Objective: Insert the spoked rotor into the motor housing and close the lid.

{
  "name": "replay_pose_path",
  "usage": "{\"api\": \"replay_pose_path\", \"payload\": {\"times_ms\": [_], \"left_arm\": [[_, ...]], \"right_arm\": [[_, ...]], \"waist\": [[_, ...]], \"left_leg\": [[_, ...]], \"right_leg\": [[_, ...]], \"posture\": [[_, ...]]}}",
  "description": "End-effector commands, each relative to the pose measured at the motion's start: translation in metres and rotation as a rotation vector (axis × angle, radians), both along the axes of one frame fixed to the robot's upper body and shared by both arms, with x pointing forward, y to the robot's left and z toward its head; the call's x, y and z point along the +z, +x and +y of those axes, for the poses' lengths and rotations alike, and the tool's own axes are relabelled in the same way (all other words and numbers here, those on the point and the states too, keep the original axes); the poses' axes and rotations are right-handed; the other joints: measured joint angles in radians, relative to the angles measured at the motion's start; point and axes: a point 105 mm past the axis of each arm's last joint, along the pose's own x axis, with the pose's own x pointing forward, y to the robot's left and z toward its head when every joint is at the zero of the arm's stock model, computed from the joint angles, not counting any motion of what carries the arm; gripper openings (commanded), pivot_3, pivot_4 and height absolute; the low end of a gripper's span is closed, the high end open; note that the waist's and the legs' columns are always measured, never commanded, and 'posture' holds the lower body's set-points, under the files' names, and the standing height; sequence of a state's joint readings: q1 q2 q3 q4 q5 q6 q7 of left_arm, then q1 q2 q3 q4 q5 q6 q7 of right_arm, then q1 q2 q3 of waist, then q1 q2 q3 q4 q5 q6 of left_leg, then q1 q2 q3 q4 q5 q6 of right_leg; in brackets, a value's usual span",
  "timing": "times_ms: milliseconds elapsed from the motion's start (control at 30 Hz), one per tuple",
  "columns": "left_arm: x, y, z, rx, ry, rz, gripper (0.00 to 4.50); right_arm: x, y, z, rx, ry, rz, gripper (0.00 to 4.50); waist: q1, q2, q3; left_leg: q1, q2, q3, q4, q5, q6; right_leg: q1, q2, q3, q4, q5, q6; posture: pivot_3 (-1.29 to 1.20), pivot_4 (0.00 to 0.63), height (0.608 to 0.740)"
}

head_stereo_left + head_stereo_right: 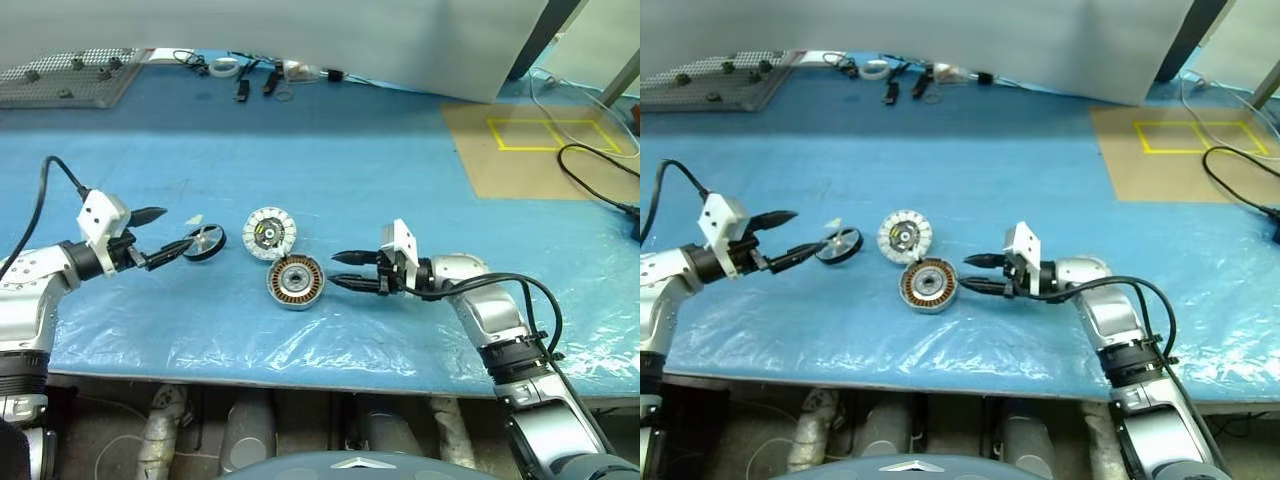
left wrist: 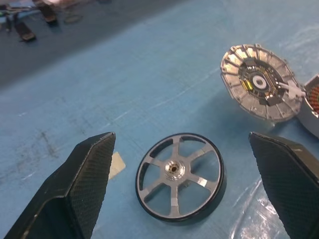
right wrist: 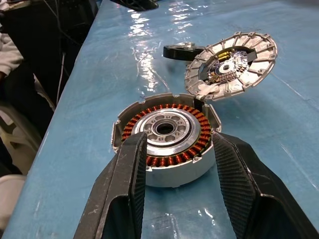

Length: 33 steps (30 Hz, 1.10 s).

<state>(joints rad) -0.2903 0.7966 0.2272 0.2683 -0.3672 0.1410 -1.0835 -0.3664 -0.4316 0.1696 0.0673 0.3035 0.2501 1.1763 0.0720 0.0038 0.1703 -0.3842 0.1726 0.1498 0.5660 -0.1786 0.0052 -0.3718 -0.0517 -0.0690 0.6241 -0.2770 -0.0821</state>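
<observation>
The spoked rotor [image 2: 180,175], a small black-rimmed wheel with silver spokes, lies on the blue sheet left of the other parts. My left gripper [image 1: 165,235] is open, its fingers [image 2: 84,184] wide on either side of the rotor without touching it. The motor housing [image 1: 296,281], a silver can with copper windings, sits in the middle near the front. The lid [image 1: 268,232], white-segmented face showing, stands tilted up at the housing's far rim. My right gripper [image 1: 336,270] is open just right of the housing, with its fingers [image 3: 132,169] level and nothing between them.
A grey perforated board [image 1: 65,80] lies at the back left. Cables and a tape roll [image 1: 225,67] lie along the back. A brown board with a yellow tape square [image 1: 545,140] and a black cable [image 1: 600,185] are at the right. The table's front edge [image 1: 300,365] is close.
</observation>
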Motion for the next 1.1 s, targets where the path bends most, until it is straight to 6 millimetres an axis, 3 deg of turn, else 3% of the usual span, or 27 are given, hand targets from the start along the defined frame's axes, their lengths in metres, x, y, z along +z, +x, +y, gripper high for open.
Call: {"api": "replay_pose_path", "payload": {"times_ms": [33, 233, 467, 700, 867, 1100], "left_arm": [[0.014, 0.011, 0.000, -0.037, 0.059, -0.038, 4.50], [0.025, 0.038, 0.007, -0.065, 0.155, -0.022, 4.50], [0.026, 0.059, -0.002, -0.146, 0.264, 0.012, 4.50], [0.020, 0.061, -0.020, -0.279, 0.360, 0.091, 4.50], [0.012, 0.057, -0.016, -0.332, 0.503, 0.200, 4.50], [0.022, 0.060, -0.026, -0.440, 0.660, 0.069, 4.50]], "right_arm": [[0.022, -0.003, 0.006, 0.024, 0.032, -0.054, 2.15], [0.036, -0.009, 0.014, 0.041, 0.031, -0.082, 2.15], [0.030, -0.015, 0.014, 0.033, 0.006, -0.068, 2.15], [0.028, -0.013, 0.013, -0.002, -0.009, -0.066, 2.15], [0.026, -0.010, 0.011, -0.022, -0.014, -0.065, 2.15], [0.015, -0.007, 0.006, -0.045, -0.029, -0.054, 2.15]], "waist": [[0.001, 0.000, 0.000], [0.006, -0.001, 0.000], [0.012, -0.001, 0.000], [0.021, -0.001, 0.000], [0.025, -0.001, 0.000], [0.026, -0.002, 0.001]], "left_leg": [[0.000, 0.000, 0.000, 0.000, 0.000, 0.000], [0.000, 0.000, -0.001, 0.001, 0.000, 0.000], [-0.001, -0.001, -0.001, -0.001, 0.001, -0.002], [-0.004, 0.000, -0.001, -0.002, 0.002, -0.002], [-0.003, -0.001, -0.001, -0.002, 0.002, -0.002], [-0.005, -0.001, -0.002, -0.002, 0.002, -0.003]], "right_leg": [[0.000, 0.000, 0.000, 0.000, 0.000, 0.000], [0.001, 0.000, -0.001, 0.001, 0.000, 0.000], [0.000, -0.001, -0.001, -0.001, 0.003, 0.004], [-0.002, -0.001, -0.004, 0.000, 0.003, 0.005], [-0.002, -0.002, -0.004, 0.000, 0.003, 0.005], [-0.002, -0.002, -0.005, 0.000, 0.003, 0.005]], "posture": [[0.00, 0.150, 0.740], [0.00, 0.150, 0.740], [0.00, 0.150, 0.740], [0.00, 0.150, 0.740], [0.00, 0.150, 0.740], [0.00, 0.150, 0.740]]}}
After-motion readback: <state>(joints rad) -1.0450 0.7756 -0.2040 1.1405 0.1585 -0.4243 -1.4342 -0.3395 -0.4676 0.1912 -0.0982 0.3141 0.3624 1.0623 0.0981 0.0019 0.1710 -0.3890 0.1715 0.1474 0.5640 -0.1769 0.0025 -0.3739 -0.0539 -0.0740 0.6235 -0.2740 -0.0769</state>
